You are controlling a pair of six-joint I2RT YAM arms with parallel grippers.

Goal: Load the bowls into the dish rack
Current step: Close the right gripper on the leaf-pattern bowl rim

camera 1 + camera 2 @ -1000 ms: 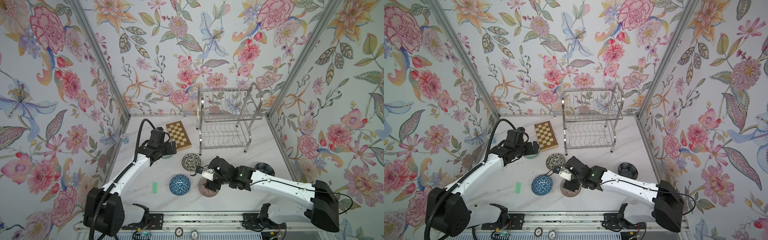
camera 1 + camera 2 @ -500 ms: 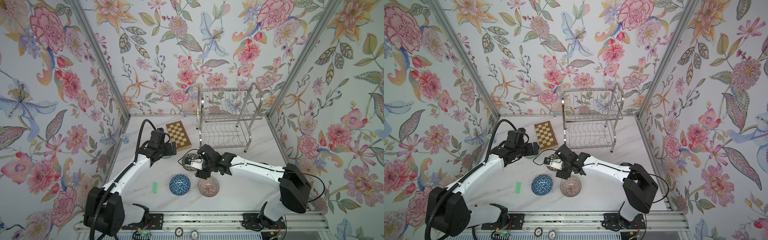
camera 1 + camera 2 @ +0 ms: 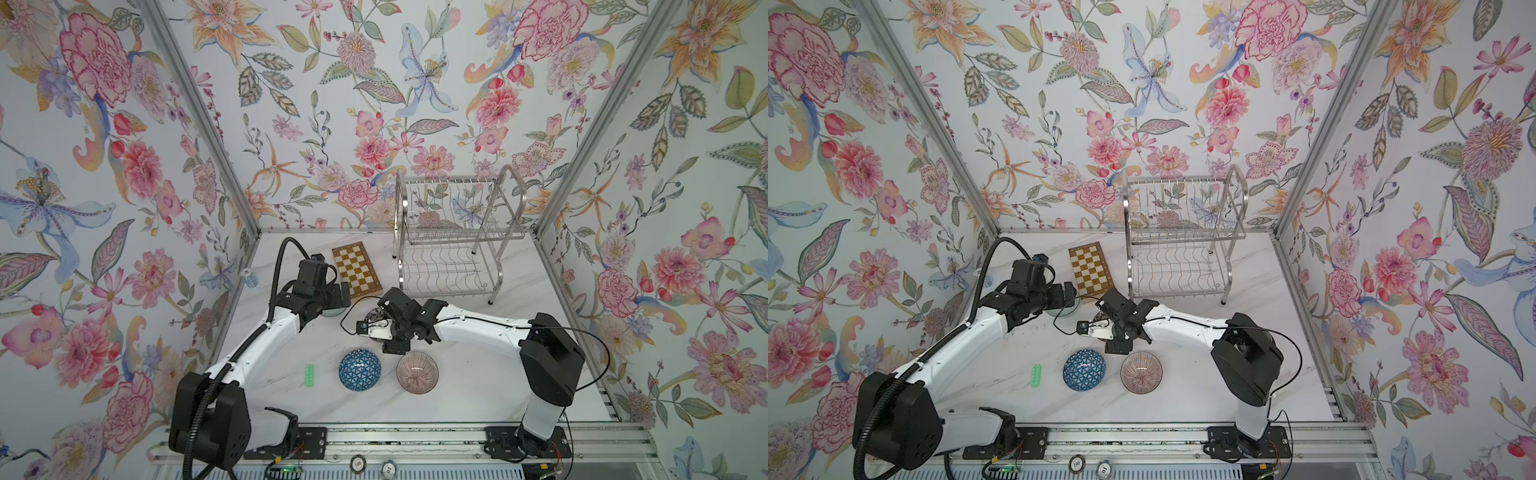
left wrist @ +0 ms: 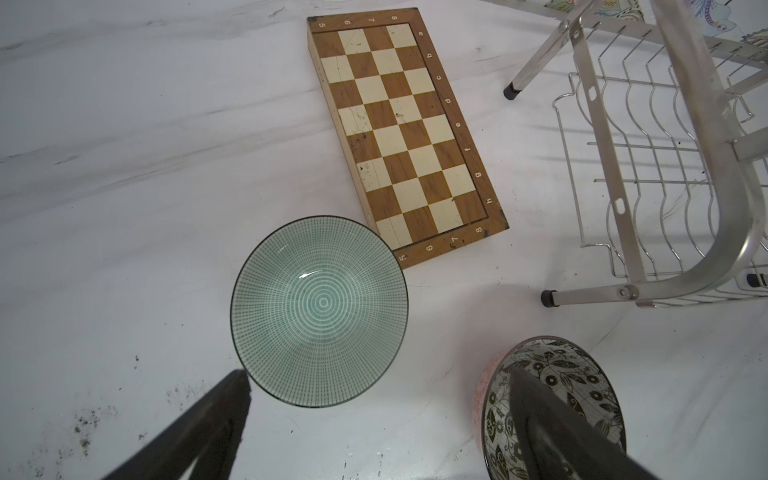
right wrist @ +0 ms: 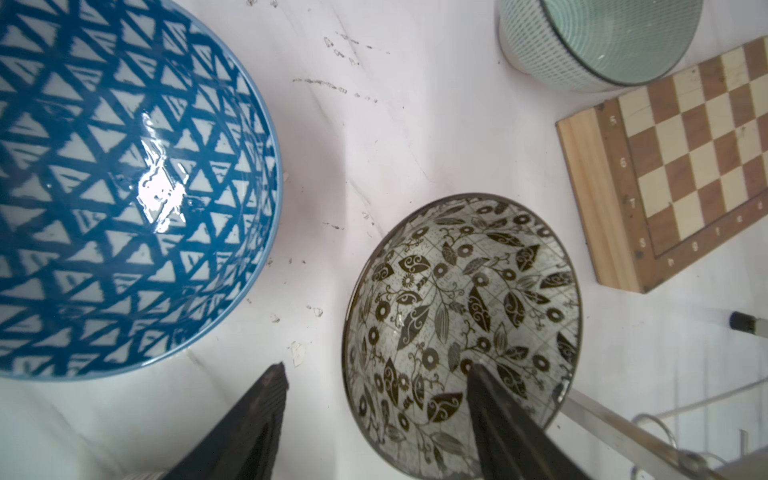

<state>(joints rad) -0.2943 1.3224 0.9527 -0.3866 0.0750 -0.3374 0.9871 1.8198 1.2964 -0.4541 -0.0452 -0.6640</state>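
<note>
The dish rack (image 3: 449, 237) (image 3: 1179, 232) stands at the back right of the table. The black-and-white floral bowl (image 5: 461, 332) (image 4: 552, 407) sits in front of it. My right gripper (image 5: 376, 374) is open and straddles its rim, one finger inside the bowl and one outside. The mint green bowl (image 4: 319, 309) (image 5: 598, 41) sits left of it. My left gripper (image 4: 380, 374) hovers open above that bowl, holding nothing. The blue triangle-patterned bowl (image 3: 359, 370) (image 3: 1084, 370) and the pinkish bowl (image 3: 417, 371) (image 3: 1140, 372) sit side by side near the front.
A brown-and-white chessboard (image 3: 356, 270) (image 4: 407, 133) lies flat between the mint bowl and the rack's left legs. A small green block (image 3: 309, 375) lies left of the blue bowl. A small stack of chips (image 3: 248, 277) stands by the left wall.
My right arm has swung from over the pinkish bowl back and left to the floral bowl, and its jaws have narrowed a little. The left arm has not moved.
</note>
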